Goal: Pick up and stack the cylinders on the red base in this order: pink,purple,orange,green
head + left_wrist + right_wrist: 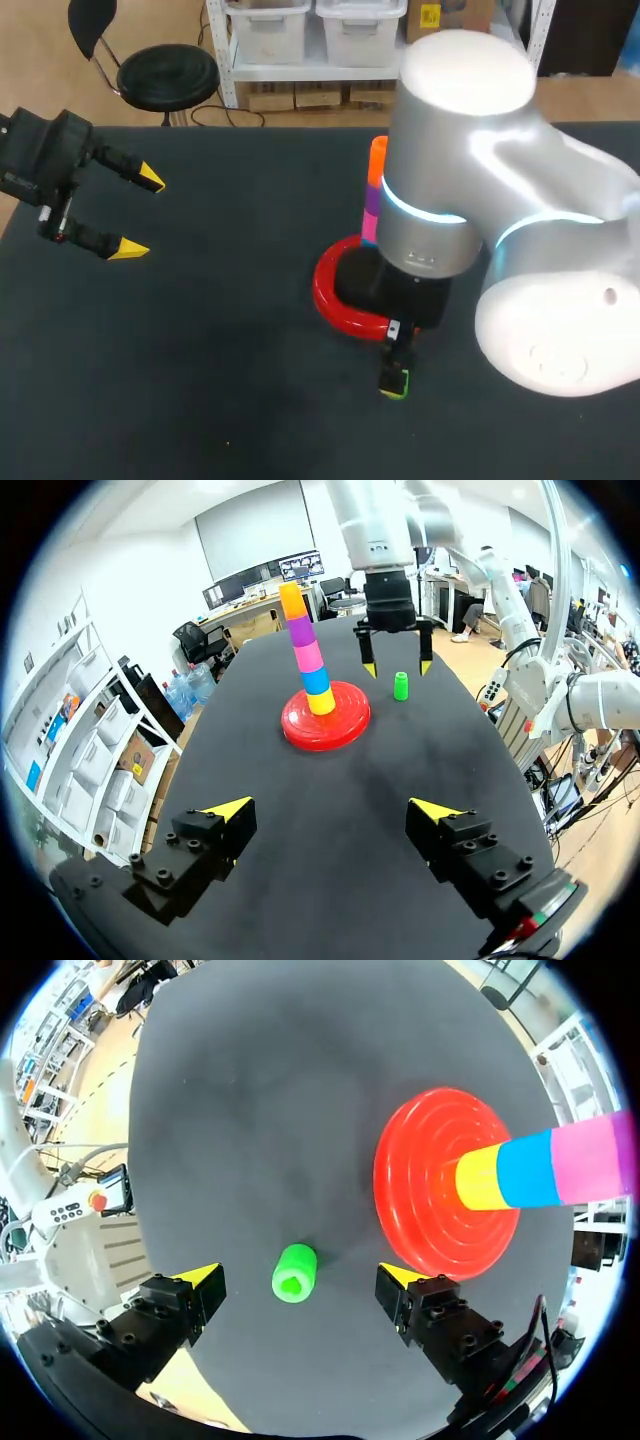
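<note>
A black table [200, 380] fills most of what I can see. The bulky silver right arm [470, 180] comes in from the right and bends down over the middle, its wrist pointing straight down at the tabletop. The left arm [45, 160] is far off at the table's left edge, held above the surface. Its left gripper [333, 810] is spread wide with nothing in it, and the fingers point across the table toward the stack. The round red base [340, 720] lies flat near the middle. A tower of cylinders [308, 650] stands upright at its centre: yellow at the bottom, then blue, pink, purple and orange on top. Just off the base's rim, on the bare table, the small green cylinder [294, 1272] stands on end. The right gripper [397, 667] hangs directly above it, fingers apart. From the wrist the green piece sits between the two yellow tips, with a clear gap on each side and neither finger touching it.
</note>
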Controlling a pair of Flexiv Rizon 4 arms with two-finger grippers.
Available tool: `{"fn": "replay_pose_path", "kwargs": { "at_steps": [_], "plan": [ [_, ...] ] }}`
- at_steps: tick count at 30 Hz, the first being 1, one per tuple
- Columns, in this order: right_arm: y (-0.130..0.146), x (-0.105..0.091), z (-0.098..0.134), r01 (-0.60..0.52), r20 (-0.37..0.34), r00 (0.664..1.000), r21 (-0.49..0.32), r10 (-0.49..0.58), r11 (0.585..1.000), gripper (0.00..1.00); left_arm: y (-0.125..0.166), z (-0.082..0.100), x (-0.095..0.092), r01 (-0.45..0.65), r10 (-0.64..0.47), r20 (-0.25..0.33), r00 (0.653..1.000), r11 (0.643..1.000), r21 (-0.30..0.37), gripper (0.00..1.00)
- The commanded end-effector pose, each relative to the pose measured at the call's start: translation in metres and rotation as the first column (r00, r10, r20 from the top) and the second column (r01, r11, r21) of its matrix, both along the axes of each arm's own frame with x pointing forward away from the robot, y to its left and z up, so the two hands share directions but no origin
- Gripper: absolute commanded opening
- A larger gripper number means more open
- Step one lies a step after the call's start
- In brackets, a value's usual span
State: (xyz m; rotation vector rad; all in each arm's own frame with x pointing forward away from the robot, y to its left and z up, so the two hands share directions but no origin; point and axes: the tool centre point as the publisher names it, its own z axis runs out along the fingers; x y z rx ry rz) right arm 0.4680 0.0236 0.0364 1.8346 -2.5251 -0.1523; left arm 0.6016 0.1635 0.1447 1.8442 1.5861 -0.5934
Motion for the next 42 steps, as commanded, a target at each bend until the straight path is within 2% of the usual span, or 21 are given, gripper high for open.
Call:
{"fn": "replay_pose_path", "kwargs": {
  "at_steps": [1, 18, 41, 42],
  "plan": [
    [0.002, -0.002, -0.005, -0.002, 0.000, 1.000, -0.008, 0.002, 1.000, 1.00, 0.001, -0.001, -0.001, 0.001, -0.001, 0.004, 1.000, 1.000, -0.004, 1.00],
    [0.005, -0.001, -0.021, -0.021, 0.000, 1.000, -0.026, 0.021, 0.999, 1.00, 0.001, -0.001, -0.001, 0.001, -0.001, 0.004, 1.000, 1.000, -0.004, 1.00],
    [-0.005, -0.001, -0.019, 0.004, 0.025, 1.000, -0.037, -0.003, 0.999, 1.00, 0.001, -0.001, -0.001, 0.001, -0.001, 0.004, 1.000, 1.000, -0.004, 1.00],
    [-0.005, -0.001, -0.019, 0.004, 0.025, 1.000, -0.037, -0.003, 0.999, 0.32, 0.001, -0.001, -0.001, 0.001, -0.001, 0.004, 1.000, 1.000, -0.004, 1.00]
  ]
}}
